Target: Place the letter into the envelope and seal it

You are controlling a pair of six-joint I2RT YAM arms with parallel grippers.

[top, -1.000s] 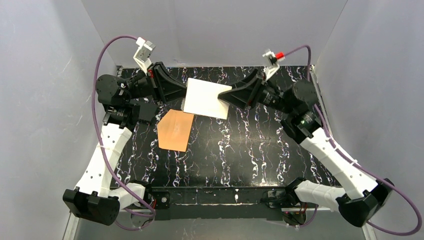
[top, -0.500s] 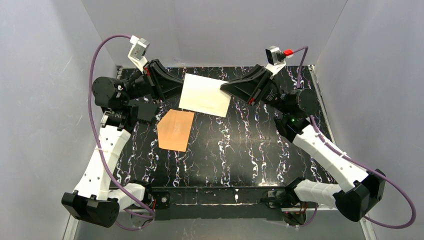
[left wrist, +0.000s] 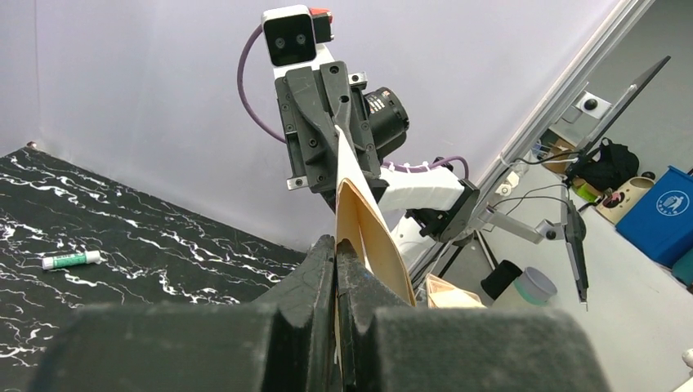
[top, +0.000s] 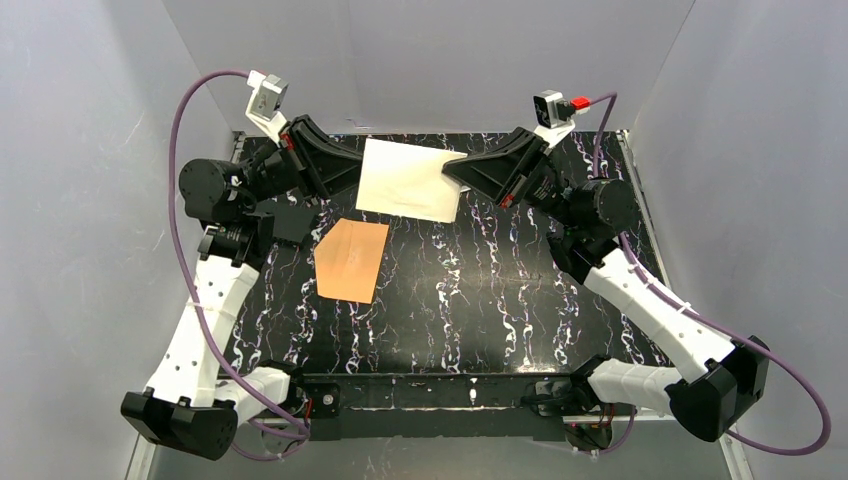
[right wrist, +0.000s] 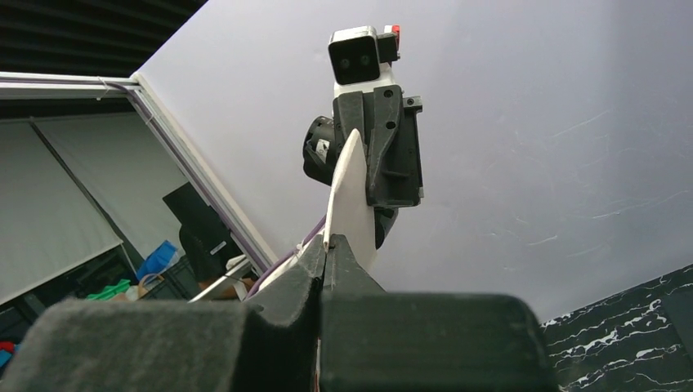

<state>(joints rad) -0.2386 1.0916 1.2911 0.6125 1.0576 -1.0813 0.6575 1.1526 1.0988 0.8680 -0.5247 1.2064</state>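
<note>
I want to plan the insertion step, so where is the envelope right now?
In the top view the envelope lies flat on the table, left of centre, just toward the near edge from the raised letter.

letter (left wrist: pixel 364 233) edge-on between tight left fingers (left wrist: pixel 315 278), right fingers (left wrist: pixel 320 151) at far end

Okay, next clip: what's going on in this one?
Both arms hold the letter in the air between them over the far part of the table. The left gripper is shut on one edge of the sheet and the right gripper is shut on the opposite edge. The envelope lies flat on the table on the left arm's side, with nothing touching it. The letter is not yet inside it.
</note>
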